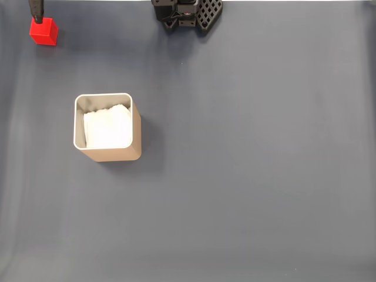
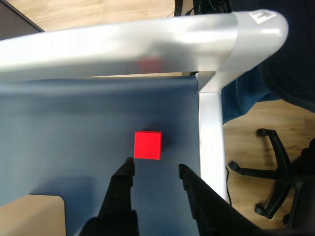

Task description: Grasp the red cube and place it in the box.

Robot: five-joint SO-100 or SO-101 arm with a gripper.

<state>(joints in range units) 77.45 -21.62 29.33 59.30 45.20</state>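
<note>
1. Reading the scene for writing turns up little: a white label (image 2: 262, 15) sits on the corner of the silvery metal frame (image 2: 147, 44) in the wrist view, but its marks are too small to make out.
2. The red cube (image 1: 44, 31) rests on the dark blue table (image 1: 252, 176) at the far upper left corner in the fixed view, well apart from the box (image 1: 134, 126).
3. The wrist view shows the same red cube (image 2: 147, 145) just ahead of the end effector (image 2: 155, 169), whose two black fingers (image 2: 123, 179) stand apart with open space between them, wider than the cube, holding nothing; the cube lies slightly beyond the tips, closer to the left finger.
4. In the fixed view only a black tip (image 1: 37, 12) appears, right above the cube at the top edge, and the black arm base (image 1: 188, 13) sits at the top centre.
5. The wrist view adds a wooden floor (image 2: 246, 142), the wheeled base of an office chair (image 2: 270, 162), and a tan corner (image 2: 32, 216) at lower left, which may be the box.
6. The box is tan and square with rounded corners and a thin pale rim; it stands upright left of centre in the fixed view and holds white padding (image 1: 107, 126).
</note>
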